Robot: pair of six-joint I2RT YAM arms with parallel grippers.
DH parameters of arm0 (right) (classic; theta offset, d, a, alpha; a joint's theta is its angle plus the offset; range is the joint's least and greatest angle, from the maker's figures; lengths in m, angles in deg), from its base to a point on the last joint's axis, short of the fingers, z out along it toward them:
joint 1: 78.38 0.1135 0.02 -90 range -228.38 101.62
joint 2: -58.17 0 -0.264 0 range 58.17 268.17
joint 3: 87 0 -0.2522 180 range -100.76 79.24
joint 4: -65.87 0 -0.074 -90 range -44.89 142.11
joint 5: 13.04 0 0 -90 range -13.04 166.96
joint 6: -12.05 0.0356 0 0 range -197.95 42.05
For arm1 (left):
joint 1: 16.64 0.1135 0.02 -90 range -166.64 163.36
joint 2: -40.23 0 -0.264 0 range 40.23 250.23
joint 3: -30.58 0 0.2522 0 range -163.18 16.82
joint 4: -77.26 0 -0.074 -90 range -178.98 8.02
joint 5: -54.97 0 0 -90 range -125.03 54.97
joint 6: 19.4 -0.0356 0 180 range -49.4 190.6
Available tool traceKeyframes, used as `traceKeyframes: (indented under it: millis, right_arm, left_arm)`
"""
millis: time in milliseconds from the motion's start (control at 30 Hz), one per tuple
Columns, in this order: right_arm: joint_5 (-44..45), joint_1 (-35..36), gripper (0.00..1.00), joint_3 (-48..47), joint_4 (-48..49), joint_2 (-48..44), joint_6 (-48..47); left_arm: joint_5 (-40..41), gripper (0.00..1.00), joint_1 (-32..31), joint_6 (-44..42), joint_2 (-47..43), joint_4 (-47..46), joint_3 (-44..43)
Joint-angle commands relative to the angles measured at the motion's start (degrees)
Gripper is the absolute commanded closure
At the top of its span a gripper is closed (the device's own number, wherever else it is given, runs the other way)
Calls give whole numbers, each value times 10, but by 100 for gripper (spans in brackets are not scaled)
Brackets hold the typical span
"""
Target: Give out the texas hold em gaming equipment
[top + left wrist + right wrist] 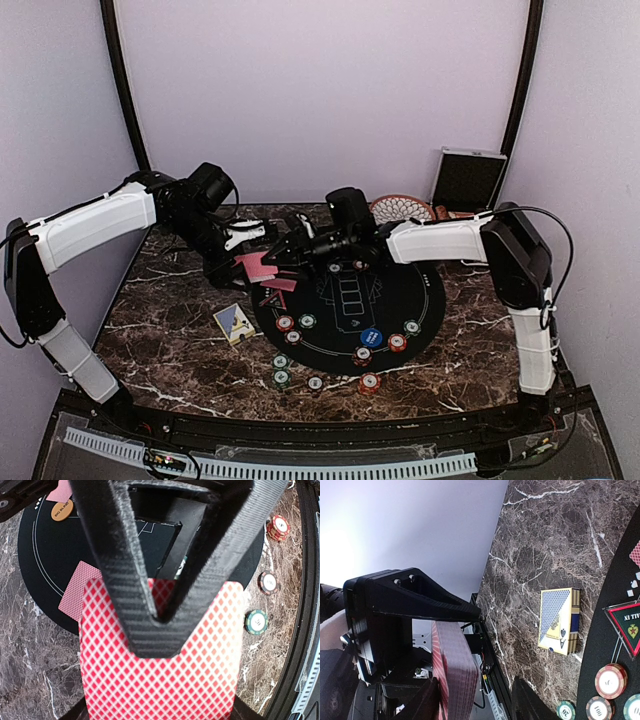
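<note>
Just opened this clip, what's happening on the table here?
The left claw is shut on a deck of red-backed cards, holding it over the left edge of the round black mat. The right claw has its jaws apart on either side of the deck, seemingly to pull a card. A few cards lie face down on the mat, and poker chips sit along its near rim.

- The card deck (165, 680) is cut off by the bottom edge, and its upper middle is covered by the right tool.
- The right tool (470, 702) is cropped to two dark stubs at the bottom of its own view.
- Markings on the chips (285, 323) cannot be read from above.
</note>
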Motion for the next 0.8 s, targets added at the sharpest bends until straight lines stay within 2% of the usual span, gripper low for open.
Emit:
traceKeyframes:
  millis: [0,367,600,767]
  right_arm:
    - [-2,-4,55,13,-15,-30,-10]
    - [-1,-4,62,33,7,-69,9]
    - [6,-1,47,25,-19,-58,-7]
    - [3,6,46,13,-26,-38,-6]
  left_arm:
    - [-6,100,-2,-3,-17,-11,-4]
    - [1,100,-1,-1,-21,-21,4]
    - [-1,100,-2,0,-20,-21,3]
    - [-4,100,-2,1,-18,-16,-4]
